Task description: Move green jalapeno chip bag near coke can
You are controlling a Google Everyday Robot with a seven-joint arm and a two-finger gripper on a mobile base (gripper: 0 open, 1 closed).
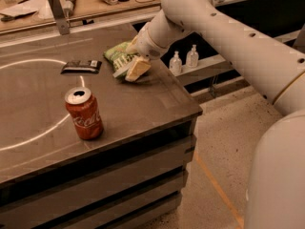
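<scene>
The green jalapeno chip bag (117, 55) lies on the dark table (143, 104) near its back right part. My gripper (133, 69) is down at the bag's right front edge, touching or overlapping it, and hides part of the bag. The white arm reaches in from the upper right. The coke can (84, 113) stands upright nearer the front of the table, to the left of and well apart from the bag.
A flat black packet (81, 67) lies left of the bag. The table's right edge (183, 92) runs close to the bag. Two small bottles (184, 58) stand on a lower shelf to the right. A cluttered counter (90, 4) runs behind the table.
</scene>
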